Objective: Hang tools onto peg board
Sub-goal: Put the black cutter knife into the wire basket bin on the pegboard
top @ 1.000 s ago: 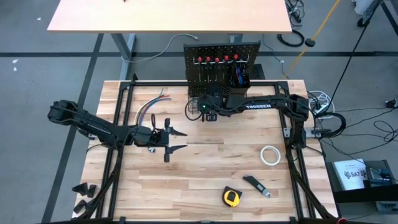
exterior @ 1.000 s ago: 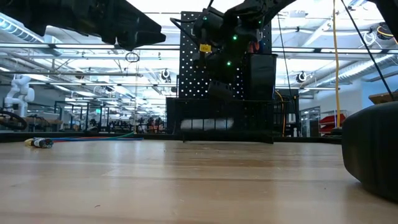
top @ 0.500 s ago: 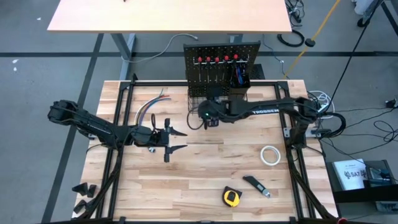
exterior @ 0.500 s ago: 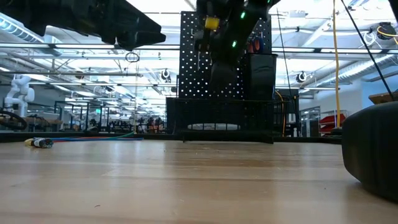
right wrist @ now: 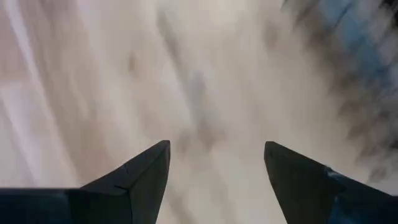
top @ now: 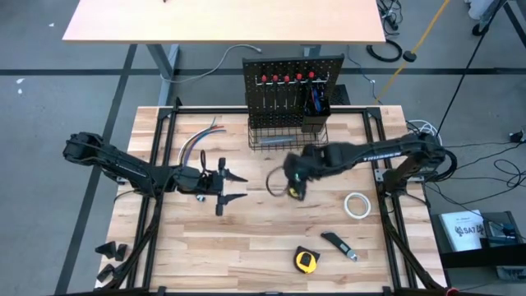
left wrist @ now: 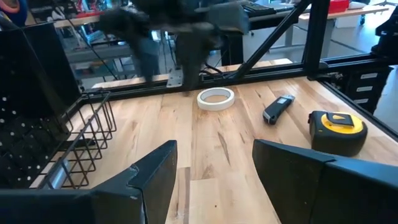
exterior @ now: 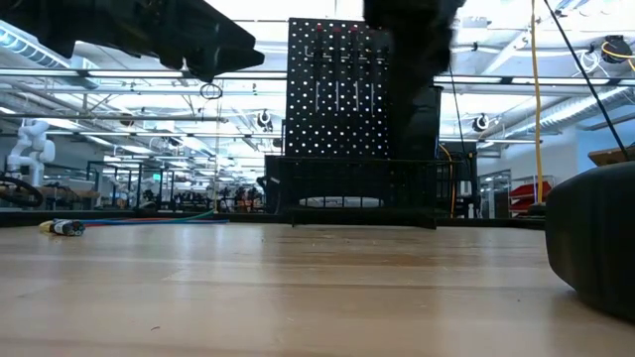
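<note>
Two claws gaping and empty, right claw mid-table, left claw waiting

Robotics lab or industrial workshop. Low view shows exposed ceiling trusses, a white robot arm and benches behind; black frame bolted around the wooden table.

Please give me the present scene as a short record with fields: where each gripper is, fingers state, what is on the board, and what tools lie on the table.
left gripper: table's left half, fingers open, empty
right gripper: table's middle, in front of the basket, fingers open, empty
peg board: far edge, red-handled tools hanging
wire basket: at board's base
on table: tape roll, utility knife, tape measure
coloured wires: far left
</note>
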